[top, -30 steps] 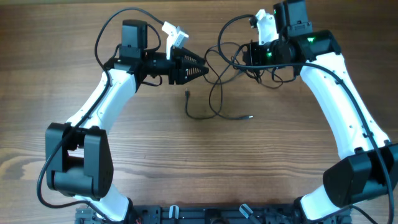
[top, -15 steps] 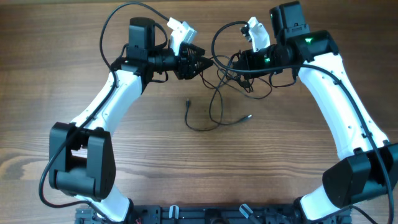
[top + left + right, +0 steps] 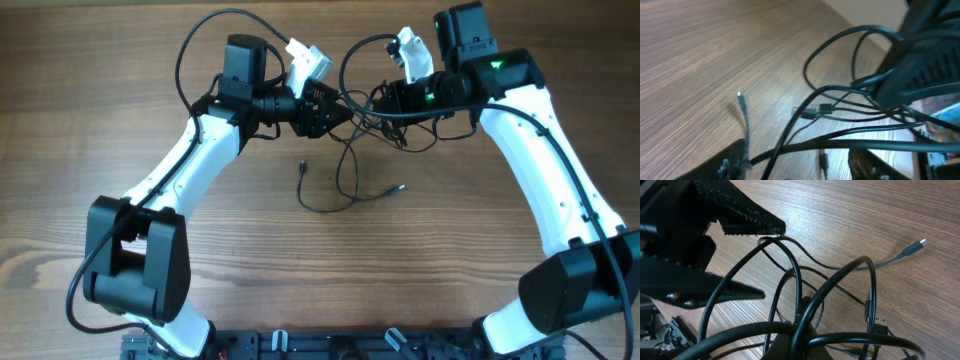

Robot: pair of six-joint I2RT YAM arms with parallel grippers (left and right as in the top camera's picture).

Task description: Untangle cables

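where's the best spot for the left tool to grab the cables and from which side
Take the single strand arching out of the cables, just beside where the right tool pinches the bundle. Come in from the robot's left, level with it: the left tool's open jaws straddle that arch, and it seems lifted off the table.

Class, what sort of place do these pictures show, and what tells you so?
Probably a robotics lab bench: a left arm and right arm, both white and black, at a wooden table, with tangled cables between them.
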